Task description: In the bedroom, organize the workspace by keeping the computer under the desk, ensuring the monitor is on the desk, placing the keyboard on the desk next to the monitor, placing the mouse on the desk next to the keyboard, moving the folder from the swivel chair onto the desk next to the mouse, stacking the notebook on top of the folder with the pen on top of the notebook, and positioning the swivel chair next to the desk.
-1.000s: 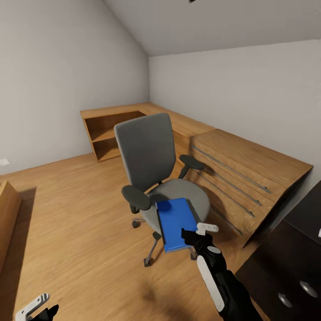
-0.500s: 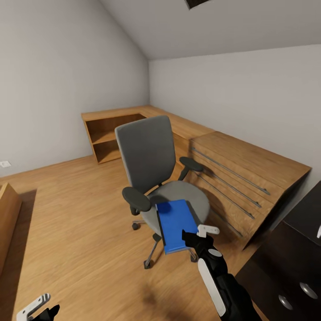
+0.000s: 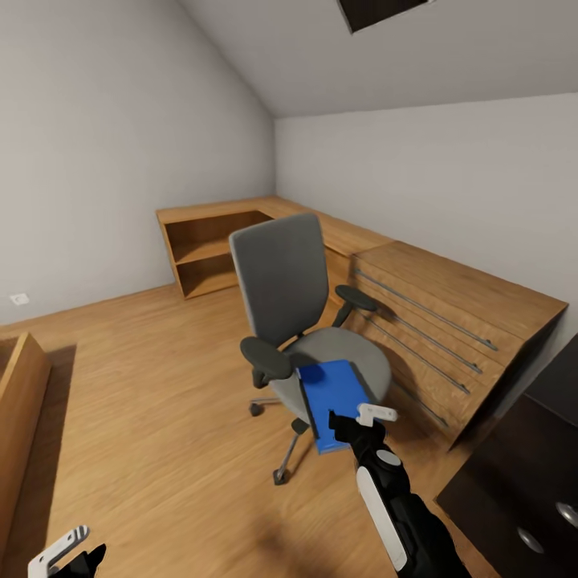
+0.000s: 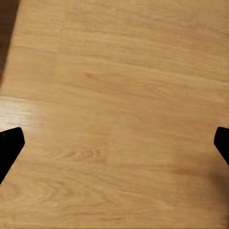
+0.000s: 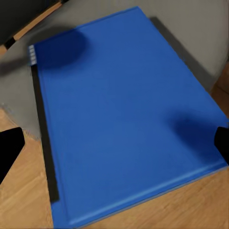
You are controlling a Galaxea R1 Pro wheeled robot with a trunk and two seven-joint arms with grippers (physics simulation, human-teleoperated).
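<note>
Lying flat on the grey seat of the swivel chair, the folder is seen with its near end overhanging the seat's front edge above the wood floor, and its long axis runs roughly from the chair back toward the robot. The right end effector is held just beside the folder's near right corner in the head view, and in the right wrist view the folder is spread directly ahead of the spread finger tips, which stand wide apart at either side with nothing between them, so it is released and empty. The left end effector is kept low and well apart from the chair, over bare floor in the left wrist view, its tips likewise splayed and empty. The right arm is therefore judged much the nearer, and the coming move is judged to turn on the overhanging near edge being reached from the robot's side, along the folder's length. The black desk is seen at the right of the robot, beside the wooden dresser, so a short carry to the right is expected once the folder is gripped
</note>
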